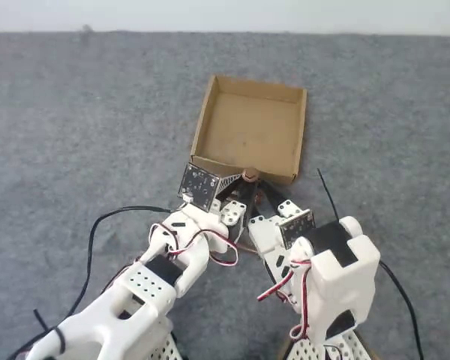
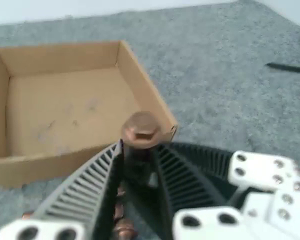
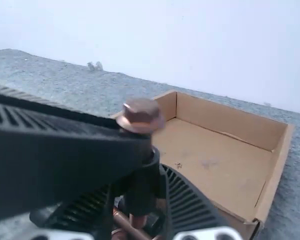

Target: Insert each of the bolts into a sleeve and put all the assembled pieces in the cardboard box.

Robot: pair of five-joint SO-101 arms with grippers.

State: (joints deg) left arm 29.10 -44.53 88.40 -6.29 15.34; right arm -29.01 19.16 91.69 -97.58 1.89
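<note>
Closest in, two white arms, the left arm (image 1: 161, 274) and the right arm (image 1: 337, 274), lean forward so their tips meet at one spot. My read is that one steadies the part while the other seats it. Just beyond them sits the cardboard box (image 1: 202, 124), open-topped, its near wall right beside the held piece. That makes for a short, handy drop, and no assembled piece lies inside yet.

The left gripper (image 2: 138, 152) is opening, its ribbed fingers (image 2: 97, 187) letting go of a black sleeve (image 2: 139, 170). The right gripper (image 1: 259, 195) crowds in at the same point and holds the sleeve upright. The copper bolt (image 2: 141, 131) stands in the sleeve's top, hex head up. How deep its shank goes is hidden.

Below, spare bolts (image 3: 130, 222) wait on the grey carpet (image 1: 75, 112), a rough, short pile that should stop loose parts rolling. A plain white wall (image 3: 190, 40) closes the room behind.
</note>
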